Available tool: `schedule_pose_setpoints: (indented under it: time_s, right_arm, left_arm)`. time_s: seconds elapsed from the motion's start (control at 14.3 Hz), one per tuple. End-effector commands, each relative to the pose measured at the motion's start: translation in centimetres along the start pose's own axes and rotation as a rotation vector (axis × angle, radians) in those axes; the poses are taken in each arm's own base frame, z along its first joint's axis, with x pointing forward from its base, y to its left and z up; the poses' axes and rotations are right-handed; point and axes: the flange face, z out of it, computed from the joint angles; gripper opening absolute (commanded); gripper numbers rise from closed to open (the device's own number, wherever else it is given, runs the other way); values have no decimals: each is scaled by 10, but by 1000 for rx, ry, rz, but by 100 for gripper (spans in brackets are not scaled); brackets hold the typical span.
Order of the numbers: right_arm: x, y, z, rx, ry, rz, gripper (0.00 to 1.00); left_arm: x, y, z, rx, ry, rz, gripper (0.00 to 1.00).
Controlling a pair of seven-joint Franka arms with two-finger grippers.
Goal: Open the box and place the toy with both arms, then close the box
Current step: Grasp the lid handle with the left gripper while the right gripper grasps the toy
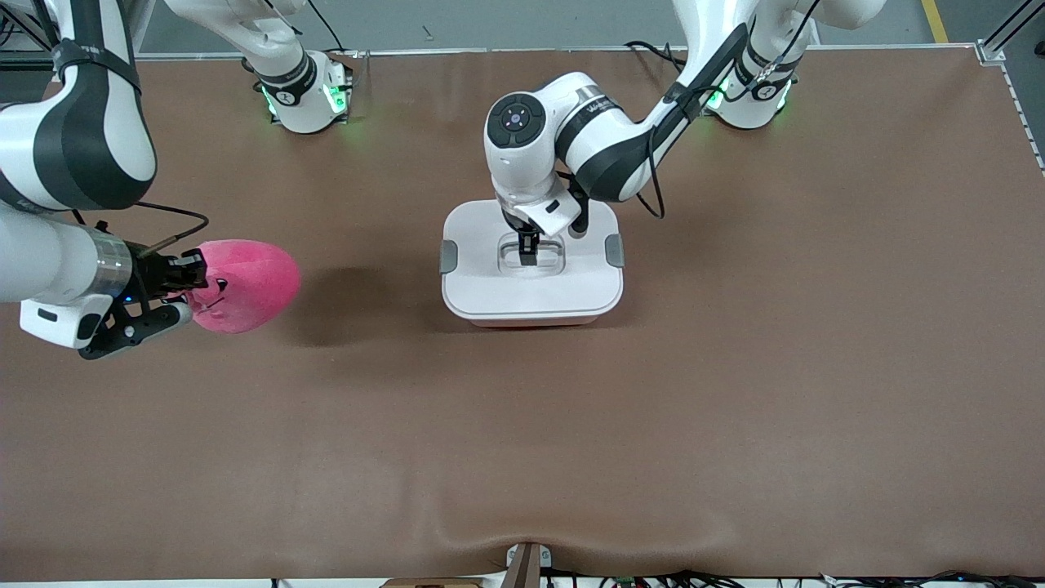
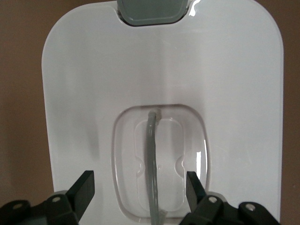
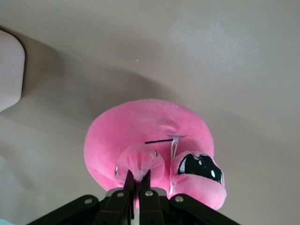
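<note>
The box (image 1: 531,306) stands mid-table with its white lid (image 1: 531,284) on and a grey clip (image 1: 448,256) at each end. My left gripper (image 1: 529,249) is down in the lid's recessed centre. In the left wrist view it (image 2: 139,187) is open, with the fingers (image 2: 84,190) standing either side of the grey handle bar (image 2: 152,150) and clear of it. My right gripper (image 1: 192,282) is shut on the hot-pink toy (image 1: 245,284) and holds it above the table toward the right arm's end. In the right wrist view the gripper (image 3: 138,177) pinches the toy's small nub (image 3: 139,161).
The brown table mat (image 1: 735,367) spreads bare around the box. Both arm bases (image 1: 306,94) stand along the table edge farthest from the front camera. A corner of the box (image 3: 9,70) shows in the right wrist view. The mat bulges slightly near the front edge (image 1: 522,531).
</note>
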Motion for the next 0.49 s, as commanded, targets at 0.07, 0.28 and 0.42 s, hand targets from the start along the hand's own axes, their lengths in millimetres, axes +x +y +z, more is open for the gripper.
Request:
schedule_pose_setpoints:
  time_s: [0.07,0.28,0.42]
  right_arm:
    - [-3,-15,-27,-3,41,-99,0]
    - [-9,-37,-45,-22,68,-217,0]
    - [-8,-58,-50,-26,74,-275,0]
  left_arm:
    - [-6,2,3,-21,9,-18,85]
    - [-8,1,10,-15,13,-35,83]
    - [-8,2,12,-15,11,-35,81]
